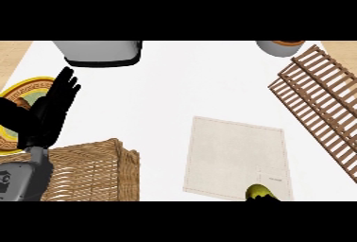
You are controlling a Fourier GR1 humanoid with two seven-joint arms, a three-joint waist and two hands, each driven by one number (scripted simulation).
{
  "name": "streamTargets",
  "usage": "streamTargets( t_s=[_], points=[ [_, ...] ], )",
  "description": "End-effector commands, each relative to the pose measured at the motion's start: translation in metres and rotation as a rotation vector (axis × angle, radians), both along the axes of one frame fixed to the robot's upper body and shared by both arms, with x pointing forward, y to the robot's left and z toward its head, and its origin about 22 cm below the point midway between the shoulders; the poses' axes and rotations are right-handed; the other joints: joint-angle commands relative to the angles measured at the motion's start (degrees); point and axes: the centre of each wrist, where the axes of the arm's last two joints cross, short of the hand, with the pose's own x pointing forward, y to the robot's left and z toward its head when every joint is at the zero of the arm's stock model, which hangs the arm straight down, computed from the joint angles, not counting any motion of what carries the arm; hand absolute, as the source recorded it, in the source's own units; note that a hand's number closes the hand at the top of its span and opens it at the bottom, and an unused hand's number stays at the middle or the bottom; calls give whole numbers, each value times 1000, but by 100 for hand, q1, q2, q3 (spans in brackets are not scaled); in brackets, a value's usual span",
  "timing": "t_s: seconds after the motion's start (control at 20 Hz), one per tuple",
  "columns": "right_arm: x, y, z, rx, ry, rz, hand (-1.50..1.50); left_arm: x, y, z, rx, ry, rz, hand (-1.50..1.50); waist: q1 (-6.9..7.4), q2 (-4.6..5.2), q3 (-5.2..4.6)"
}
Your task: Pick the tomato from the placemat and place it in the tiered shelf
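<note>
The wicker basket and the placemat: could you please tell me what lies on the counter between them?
Nothing lies there. In the head view, only a bare white strip of counter separates the wicker basket from the placemat.

The white tabletop [174, 90] is evenly and brightly lit, nearly washed out. No strong glare is noted. Only faint shadows are cast beside the wicker basket [97, 170] and slatted shelf [320, 108].

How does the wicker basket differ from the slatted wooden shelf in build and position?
The wicker basket is tightly woven and light tan; the slatted wooden shelf is spaced bars, darker brown. The basket sits at lower left beside the left hand; the shelf runs diagonally along the right. Both are cut off by the view's edge.
</note>
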Motion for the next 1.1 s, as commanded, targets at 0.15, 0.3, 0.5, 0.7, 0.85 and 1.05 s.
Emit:
streamTargets(
  t_s=[0.15,0.3,0.5,0.7,0.85,1.05],
  points=[
    [-27,-51,60,93,-144,-145,150,1,-5,2,-9,-10,-14,0,22,22,-61],
    [-12,-57,59,62,-137,-201,150,8,6,9,-11,-7,-5,0,27,64,-56],
    [-2,-67,62,44,-149,-259,150,2,-10,-7,-11,-6,-4,0,-53,53,-46],
    [22,-73,58,96,-148,-301,150,3,2,-3,-28,-10,-3,0,7,74,-34],
    [28,-83,56,103,-152,-336,150,6,2,2,-32,3,17,0,-76,51,-19],
    [43,-95,56,112,-171,-372,150,-2,0,-4,-35,10,-6,0,-57,21,-8]
  ],
)
